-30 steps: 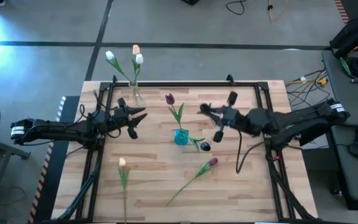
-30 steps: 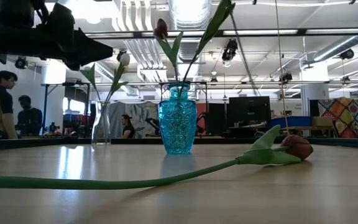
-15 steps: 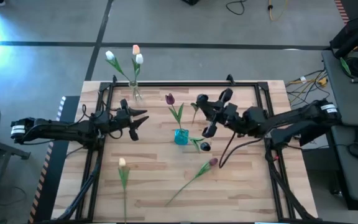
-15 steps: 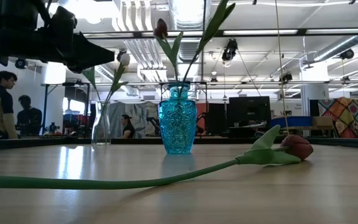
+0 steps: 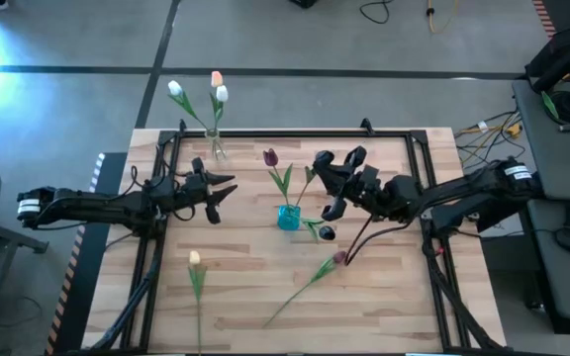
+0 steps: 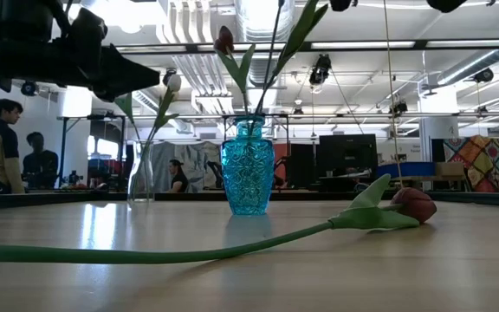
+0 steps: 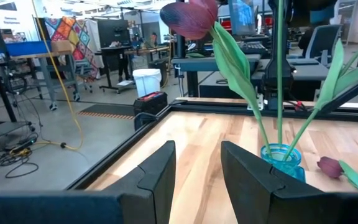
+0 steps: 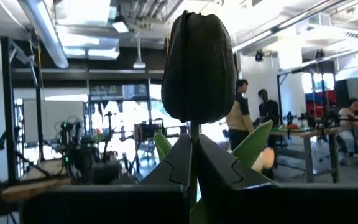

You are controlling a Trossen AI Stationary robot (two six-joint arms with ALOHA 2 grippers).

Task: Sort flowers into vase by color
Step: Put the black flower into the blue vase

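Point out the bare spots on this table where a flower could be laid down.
Free: the wooden table's near right corner, right of the lying maroon tulip; the near strip between that tulip and the cream tulip. Crowded: the middle around the blue glass vase, where the right gripper holds a dark tulip.

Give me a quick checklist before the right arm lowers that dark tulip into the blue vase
1. Right gripper shut on the dark tulip: ok.
2. Tulip stem reaching down to the blue vase: ok; whether the tip is inside, cannot tell.
3. Vase upright: ok.
4. Maroon tulip already in that vase, colours match: ok.
5. Left gripper clear of the vase, open and empty: ok.
6. Loose tulip on the table out of the way: ok.
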